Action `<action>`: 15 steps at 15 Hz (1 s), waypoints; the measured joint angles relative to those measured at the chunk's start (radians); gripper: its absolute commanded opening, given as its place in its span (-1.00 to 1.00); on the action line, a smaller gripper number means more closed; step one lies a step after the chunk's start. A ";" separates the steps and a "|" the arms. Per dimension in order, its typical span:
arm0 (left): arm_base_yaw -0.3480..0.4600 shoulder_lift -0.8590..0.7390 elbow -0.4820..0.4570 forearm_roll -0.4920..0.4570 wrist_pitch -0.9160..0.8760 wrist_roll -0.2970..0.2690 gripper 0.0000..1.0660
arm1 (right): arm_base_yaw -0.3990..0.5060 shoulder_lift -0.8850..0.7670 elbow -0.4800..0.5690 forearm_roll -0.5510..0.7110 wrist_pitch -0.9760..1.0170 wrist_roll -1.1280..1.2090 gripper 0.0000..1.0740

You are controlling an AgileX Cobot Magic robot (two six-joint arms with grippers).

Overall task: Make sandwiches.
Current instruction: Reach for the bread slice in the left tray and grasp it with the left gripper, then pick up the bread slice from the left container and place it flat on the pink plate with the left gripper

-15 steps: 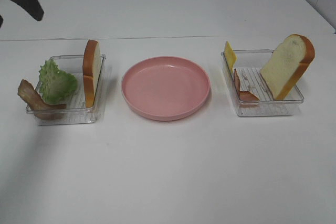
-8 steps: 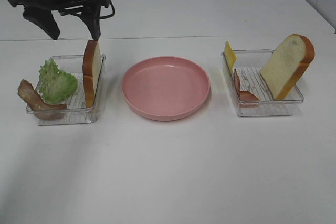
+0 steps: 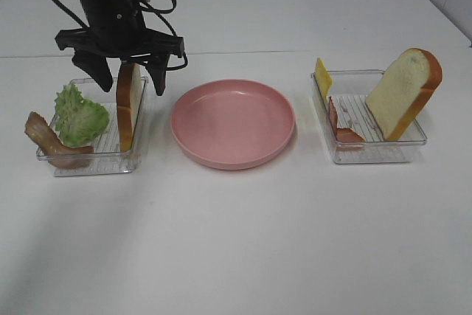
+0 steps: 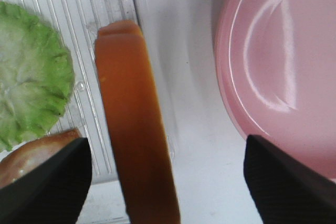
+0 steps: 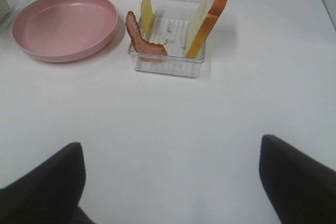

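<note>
Standing on edge against the wall of the left tray (image 3: 88, 164), the bread slice (image 3: 129, 105) sits between the wide-open fingers of the left hand (image 3: 130, 82), not touched. One finger hangs outside the tray, so closing may pinch the wall too and lift the tray, or tip the slice. The right hand (image 5: 168, 182) is wide, empty.

White flat tabletop (image 3: 236, 248) carries three items in a row: clear ribbed plastic tray (image 3: 92, 164) at view left, round pink plastic plate (image 3: 233, 123) centre, second clear plastic tray (image 3: 372, 155) at view right.
</note>
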 measured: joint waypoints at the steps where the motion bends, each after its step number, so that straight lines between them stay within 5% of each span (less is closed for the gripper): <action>1: 0.000 0.010 -0.003 0.006 -0.016 -0.001 0.34 | 0.000 0.000 0.000 0.000 0.000 0.000 0.58; 6: 0.000 0.016 -0.012 0.016 -0.053 -0.016 -0.20 | 0.000 0.000 0.000 0.000 0.000 0.000 0.58; 10: 0.001 0.016 -0.014 0.032 -0.030 -0.020 -0.93 | 0.000 0.000 0.000 0.000 0.000 0.000 0.58; 15: 0.001 -0.021 -0.031 0.019 0.031 -0.020 -1.00 | 0.000 0.000 0.000 0.000 0.000 0.000 0.58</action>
